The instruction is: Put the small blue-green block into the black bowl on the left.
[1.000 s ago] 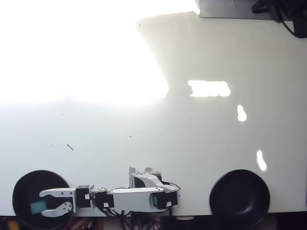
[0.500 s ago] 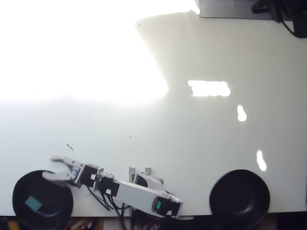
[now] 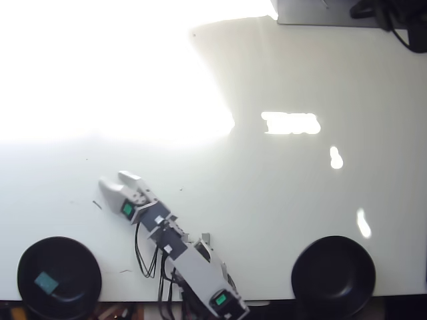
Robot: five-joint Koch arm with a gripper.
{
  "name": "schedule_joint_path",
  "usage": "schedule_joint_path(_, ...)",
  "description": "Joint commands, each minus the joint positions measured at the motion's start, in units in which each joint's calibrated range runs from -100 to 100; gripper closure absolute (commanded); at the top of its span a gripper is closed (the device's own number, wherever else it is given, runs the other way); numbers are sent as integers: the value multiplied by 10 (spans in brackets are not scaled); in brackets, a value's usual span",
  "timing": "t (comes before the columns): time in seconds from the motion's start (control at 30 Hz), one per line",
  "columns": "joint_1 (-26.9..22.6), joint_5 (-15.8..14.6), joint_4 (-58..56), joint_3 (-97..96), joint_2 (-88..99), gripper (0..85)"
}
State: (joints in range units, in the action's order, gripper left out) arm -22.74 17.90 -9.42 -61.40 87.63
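In the overhead view the small blue-green block [image 3: 47,283] lies inside the black bowl [image 3: 73,257] at the lower left. My gripper [image 3: 115,181] is up and to the right of that bowl, over bare table, pointing to the upper left. Its two white jaws stand apart with nothing between them.
A second black bowl [image 3: 333,275] sits at the lower right, empty. The arm's body [image 3: 193,267] runs from the bottom edge up to the gripper. Strong glare washes out the upper left of the white table [image 3: 280,200]. Dark cables and a grey object [image 3: 333,12] lie at the top right.
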Motion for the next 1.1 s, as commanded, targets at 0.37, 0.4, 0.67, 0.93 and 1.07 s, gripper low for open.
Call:
schedule_joint_path(0.37,182,-122,15,-111,14,560)
schedule_joint_path(0.4,190,-127,18,-125,14,560)
schedule_joint_path(0.67,230,-167,57,-220,31,559)
schedule_joint_path(0.93,242,-176,100,-318,63,479)
schedule_joint_path(1.07,242,-193,112,-358,87,426)
